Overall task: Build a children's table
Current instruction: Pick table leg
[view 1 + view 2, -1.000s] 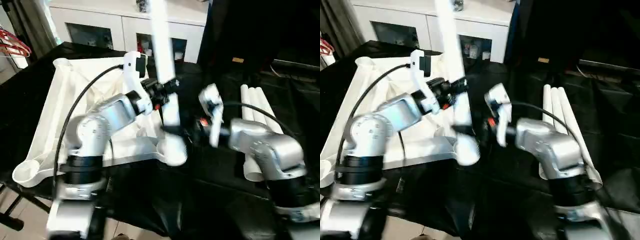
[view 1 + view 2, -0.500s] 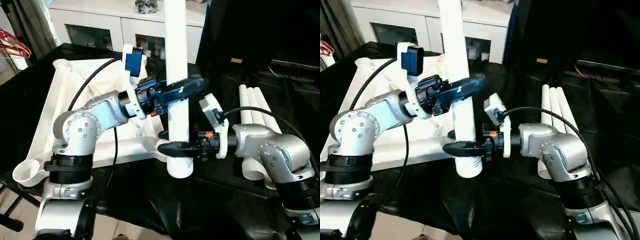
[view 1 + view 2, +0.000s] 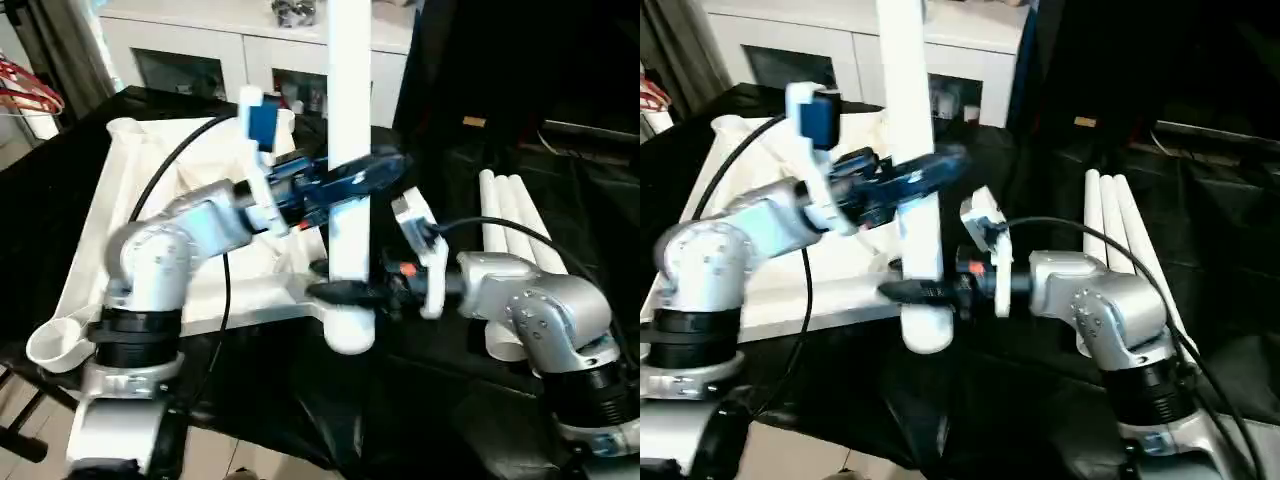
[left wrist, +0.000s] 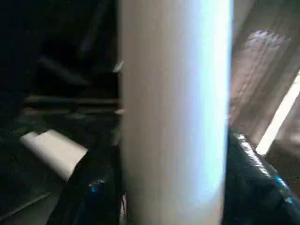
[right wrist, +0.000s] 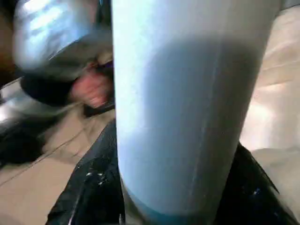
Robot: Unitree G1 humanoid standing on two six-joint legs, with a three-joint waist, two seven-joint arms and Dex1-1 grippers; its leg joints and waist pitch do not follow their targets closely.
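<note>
A long white tapered plastic tube leg (image 3: 349, 150) stands upright at the white ribbed tabletop's (image 3: 130, 200) near corner socket, the left gripper (image 3: 365, 175) clamped around it above the right gripper (image 3: 345, 291), which clasps its foot.

A black-covered table (image 3: 560, 180) bears the tabletop (image 3: 130, 190) and three legs (image 3: 510, 205).

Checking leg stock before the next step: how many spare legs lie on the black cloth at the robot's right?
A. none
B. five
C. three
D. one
C: three white spare legs lie side by side on the black cloth, apart from the upright leg that both grippers hold.
</note>
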